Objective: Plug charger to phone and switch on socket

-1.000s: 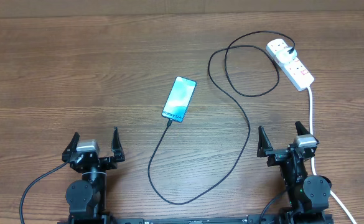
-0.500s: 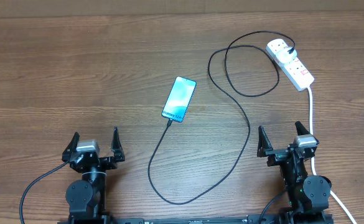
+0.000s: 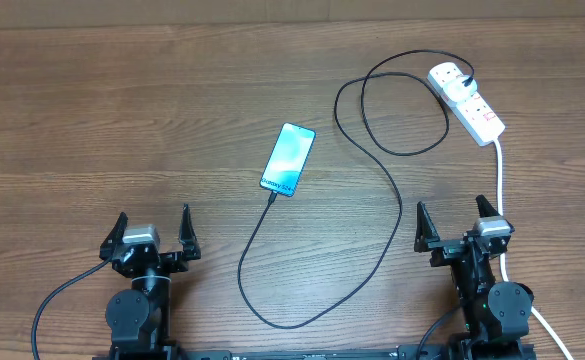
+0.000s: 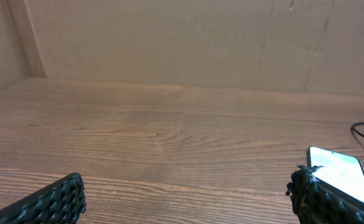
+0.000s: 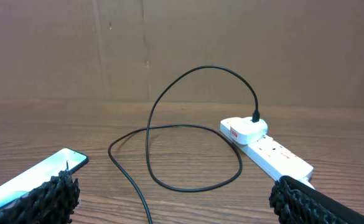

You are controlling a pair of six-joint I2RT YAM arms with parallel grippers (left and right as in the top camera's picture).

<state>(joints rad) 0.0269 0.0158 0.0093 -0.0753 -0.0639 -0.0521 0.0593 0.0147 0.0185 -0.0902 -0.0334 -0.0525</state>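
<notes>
The phone (image 3: 288, 158) lies screen up mid-table, its blue-teal screen lit. The black charger cable (image 3: 392, 215) runs from the phone's near end, loops toward me and curls back to a white plug (image 3: 450, 77) seated in the white socket strip (image 3: 475, 108) at the far right. The phone also shows in the left wrist view (image 4: 342, 173) and the right wrist view (image 5: 35, 175). The socket (image 5: 275, 155) and cable (image 5: 169, 134) show in the right wrist view. My left gripper (image 3: 153, 232) and right gripper (image 3: 459, 222) are open and empty near the front edge, far from everything.
The socket's thick white cord (image 3: 500, 185) runs down the right side past my right gripper. A brown cardboard wall (image 4: 169, 43) stands along the table's far edge. The table is dark wood.
</notes>
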